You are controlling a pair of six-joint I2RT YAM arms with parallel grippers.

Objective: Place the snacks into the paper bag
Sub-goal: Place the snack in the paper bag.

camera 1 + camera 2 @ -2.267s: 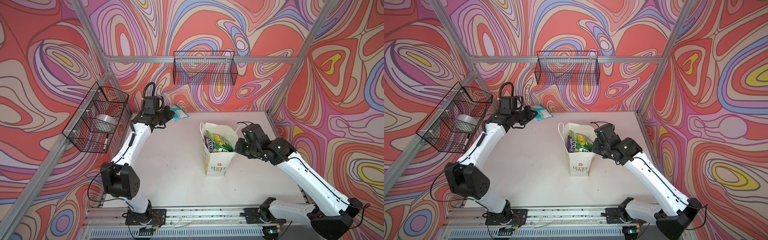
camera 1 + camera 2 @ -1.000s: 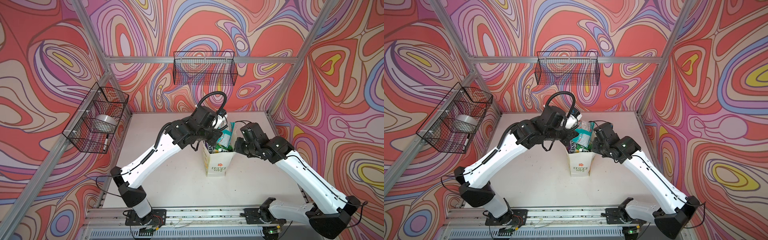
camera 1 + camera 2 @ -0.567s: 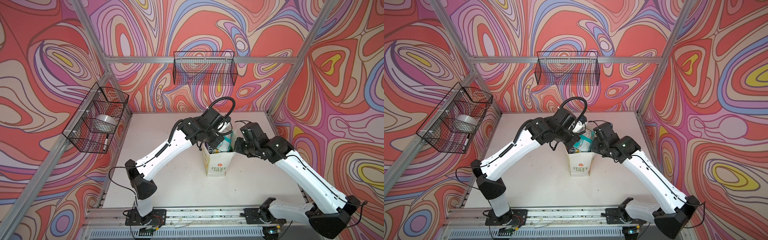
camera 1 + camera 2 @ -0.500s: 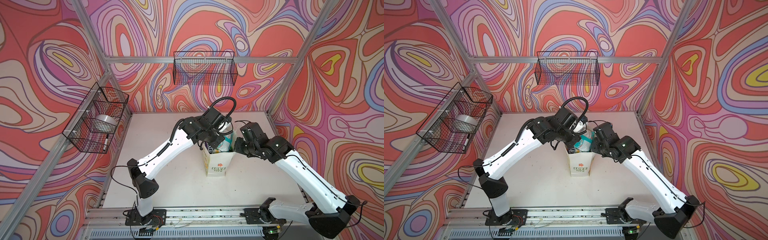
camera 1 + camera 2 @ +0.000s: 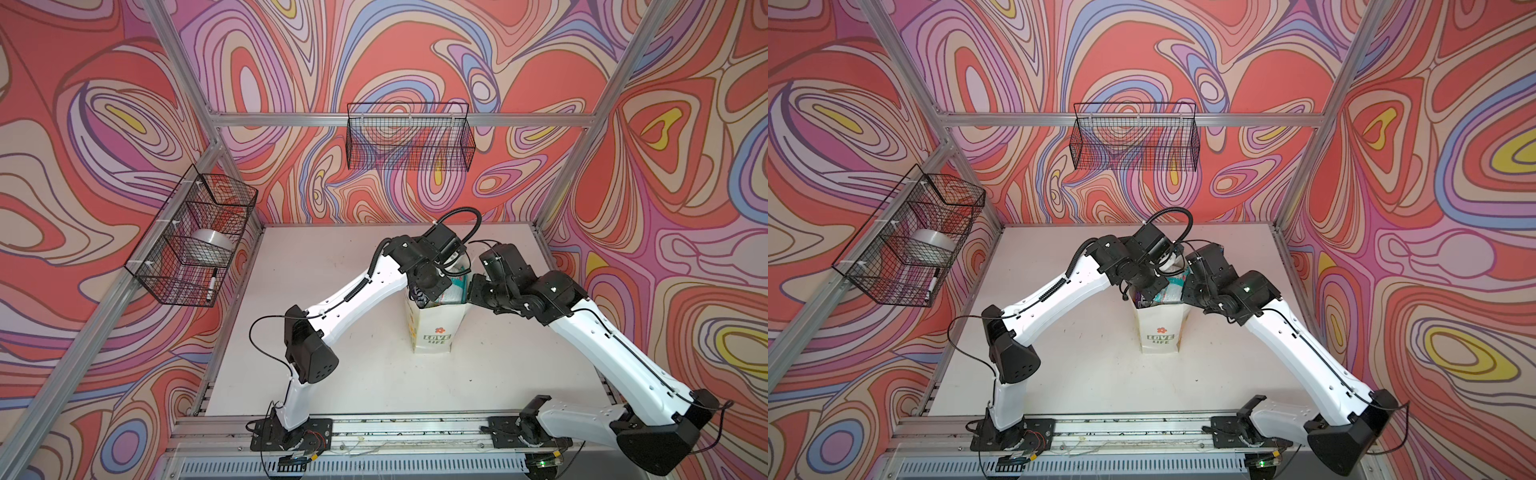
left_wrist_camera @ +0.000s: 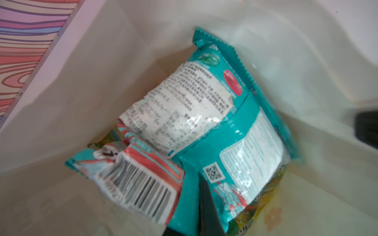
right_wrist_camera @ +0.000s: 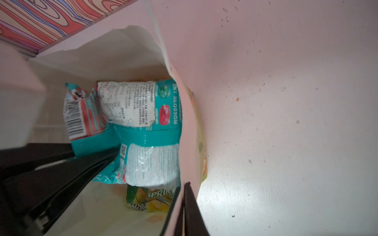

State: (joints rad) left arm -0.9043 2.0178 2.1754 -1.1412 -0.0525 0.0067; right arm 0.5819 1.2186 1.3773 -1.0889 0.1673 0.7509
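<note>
The teal packet (image 6: 214, 126) that lay by the back wall a couple of seconds ago is now down inside the paper bag (image 5: 434, 328). It is crinkled and label side up, resting on a yellow-green packet (image 7: 151, 199). Your left gripper (image 7: 94, 152) jaws pinch its edge. Your right gripper (image 7: 182, 196) jaws clamp the bag's rim wall. The bag stands upright mid-bench (image 5: 332, 257).

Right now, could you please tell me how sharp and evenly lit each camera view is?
Left wrist view: the teal packet is smeared soft along one sawtooth edge, with glare on its foil, and the paper bag wall looks washed out. Right wrist view: a white shape close to the lens is fully out of focus, and the table carries a bright patch beside the bag. Both top views: sharp, evenly lit.
</note>
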